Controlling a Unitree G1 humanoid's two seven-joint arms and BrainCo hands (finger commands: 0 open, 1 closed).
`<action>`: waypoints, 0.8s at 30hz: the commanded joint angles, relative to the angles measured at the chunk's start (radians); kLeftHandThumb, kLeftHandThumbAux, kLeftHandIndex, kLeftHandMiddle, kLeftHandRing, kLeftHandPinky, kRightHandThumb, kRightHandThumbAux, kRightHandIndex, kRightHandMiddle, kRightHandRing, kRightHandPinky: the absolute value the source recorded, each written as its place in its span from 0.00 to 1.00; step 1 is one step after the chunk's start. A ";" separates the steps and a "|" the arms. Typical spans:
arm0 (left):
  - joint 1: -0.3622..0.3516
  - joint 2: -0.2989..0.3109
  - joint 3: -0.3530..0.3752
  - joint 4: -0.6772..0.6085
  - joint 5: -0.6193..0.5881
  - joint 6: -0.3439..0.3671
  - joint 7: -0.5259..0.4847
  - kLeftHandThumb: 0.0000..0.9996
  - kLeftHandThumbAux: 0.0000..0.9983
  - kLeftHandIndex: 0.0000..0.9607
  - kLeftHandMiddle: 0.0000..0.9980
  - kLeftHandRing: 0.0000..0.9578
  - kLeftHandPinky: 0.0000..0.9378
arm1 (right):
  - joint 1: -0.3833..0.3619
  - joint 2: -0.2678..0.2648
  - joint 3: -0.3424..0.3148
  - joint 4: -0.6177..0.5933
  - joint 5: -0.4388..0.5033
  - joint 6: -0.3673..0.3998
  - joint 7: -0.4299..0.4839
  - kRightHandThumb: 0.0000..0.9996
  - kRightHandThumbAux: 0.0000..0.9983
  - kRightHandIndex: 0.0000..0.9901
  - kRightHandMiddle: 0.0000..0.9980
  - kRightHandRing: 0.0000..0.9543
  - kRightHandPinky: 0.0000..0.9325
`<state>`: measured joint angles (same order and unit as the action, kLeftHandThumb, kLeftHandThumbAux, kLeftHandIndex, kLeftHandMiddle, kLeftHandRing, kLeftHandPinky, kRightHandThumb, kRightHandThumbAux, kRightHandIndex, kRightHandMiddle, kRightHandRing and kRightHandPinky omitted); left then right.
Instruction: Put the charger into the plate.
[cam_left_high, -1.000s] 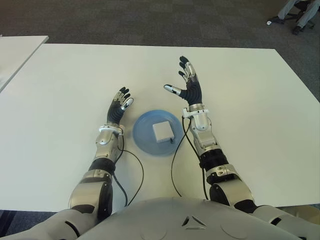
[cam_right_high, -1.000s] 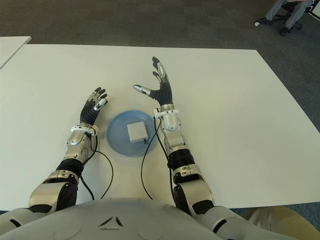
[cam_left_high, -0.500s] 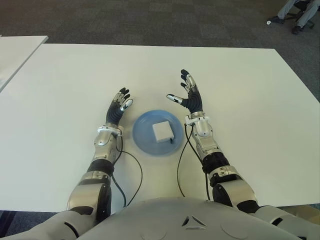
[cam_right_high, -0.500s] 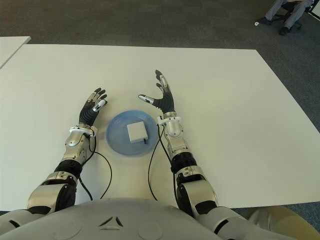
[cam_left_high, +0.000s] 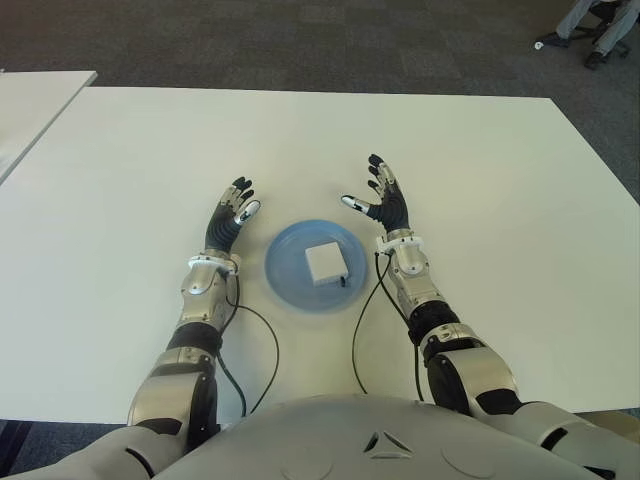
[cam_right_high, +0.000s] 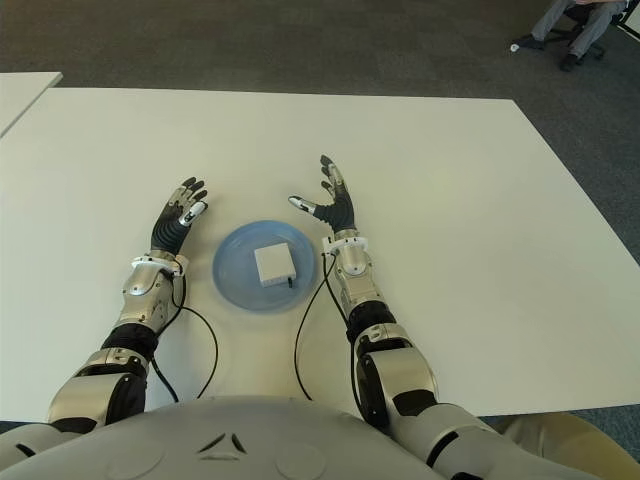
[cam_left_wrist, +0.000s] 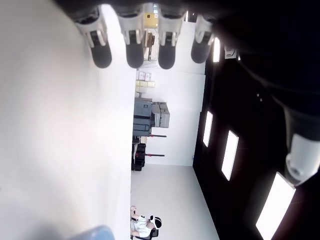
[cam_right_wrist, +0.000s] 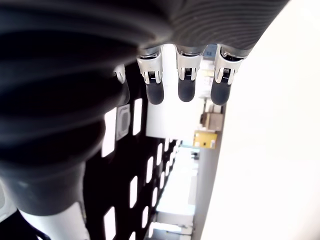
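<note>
Charger (cam_left_high: 325, 262) lies inside the blue plate (cam_left_high: 285, 272), so the task looks complete; left hand (cam_left_high: 228, 217) and right hand (cam_left_high: 383, 203) flank the plate, fingers spread, empty.

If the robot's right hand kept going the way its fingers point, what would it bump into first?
Probably nothing: the open right hand points away from the robot over bare white table. The round blue plate holding the white square charger stays beside it.
</note>
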<state>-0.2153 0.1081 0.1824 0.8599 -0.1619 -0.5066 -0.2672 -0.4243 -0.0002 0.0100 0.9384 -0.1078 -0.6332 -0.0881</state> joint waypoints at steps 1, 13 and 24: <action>0.079 -0.001 0.000 0.037 0.009 0.066 0.016 0.00 0.52 0.02 0.10 0.10 0.12 | -0.025 -0.014 -0.039 0.096 0.041 -0.011 0.022 0.00 0.83 0.06 0.06 0.03 0.06; 0.097 0.007 0.001 0.015 0.009 0.078 0.013 0.00 0.53 0.02 0.10 0.10 0.12 | -0.050 -0.021 -0.106 0.152 0.094 -0.009 0.059 0.00 0.85 0.05 0.06 0.03 0.06; 0.101 0.014 -0.004 0.011 0.014 0.083 0.013 0.00 0.54 0.02 0.10 0.10 0.12 | -0.055 -0.020 -0.149 0.182 0.138 0.004 0.097 0.00 0.82 0.03 0.05 0.03 0.06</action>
<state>-0.1830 0.1264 0.1819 0.8207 -0.1591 -0.4916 -0.2670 -0.4725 -0.0211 -0.1236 1.0980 0.0080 -0.6417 0.0017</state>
